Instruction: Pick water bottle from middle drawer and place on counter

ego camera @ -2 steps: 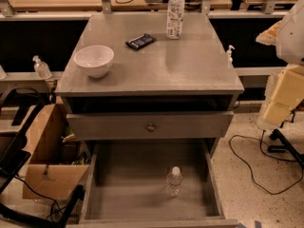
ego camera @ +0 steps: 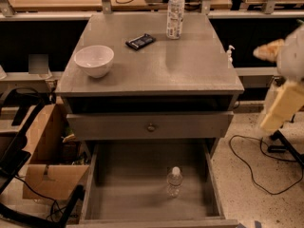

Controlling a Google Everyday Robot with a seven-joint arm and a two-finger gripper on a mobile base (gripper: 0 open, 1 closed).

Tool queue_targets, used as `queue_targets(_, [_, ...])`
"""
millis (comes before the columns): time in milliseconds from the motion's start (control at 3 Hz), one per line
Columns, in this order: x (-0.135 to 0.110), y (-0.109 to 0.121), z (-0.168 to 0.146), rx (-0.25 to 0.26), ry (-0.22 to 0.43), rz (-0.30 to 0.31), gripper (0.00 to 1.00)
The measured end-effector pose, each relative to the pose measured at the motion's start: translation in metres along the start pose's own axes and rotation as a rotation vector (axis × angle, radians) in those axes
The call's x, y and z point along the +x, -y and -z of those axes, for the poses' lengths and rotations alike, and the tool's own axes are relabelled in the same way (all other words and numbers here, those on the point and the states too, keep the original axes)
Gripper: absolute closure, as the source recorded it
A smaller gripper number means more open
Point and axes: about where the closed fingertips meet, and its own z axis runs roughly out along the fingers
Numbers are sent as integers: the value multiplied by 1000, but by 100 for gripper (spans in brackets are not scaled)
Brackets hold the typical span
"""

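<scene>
Motion showed only in my gripper [ego camera: 269,51], drifting right of the counter [ego camera: 190,65], open and empty, while the water bottle [ego camera: 174,181] stayed upright in the middle drawer [ego camera: 133,189], unpicked.

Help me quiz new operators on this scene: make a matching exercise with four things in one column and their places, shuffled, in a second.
Things
1. water bottle
2. bowl
3. labelled bottle
4. gripper

Places
A. at the back edge of the counter
B. in the air, off the counter's right side
C. standing on the floor of the open drawer
D. on the counter's left side

Pairs: 1-C, 2-D, 3-A, 4-B
</scene>
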Motion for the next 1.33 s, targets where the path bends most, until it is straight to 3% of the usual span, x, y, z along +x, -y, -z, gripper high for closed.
queue_targets(333, [42,12,-45,6,192,-43,0])
queue_targets(667, [54,15,-62,0,420,-28,0])
queue_targets(1000, [53,12,-66,4,604,127,0])
queue_targets(1333, [52,12,-67,-8,604,120,0])
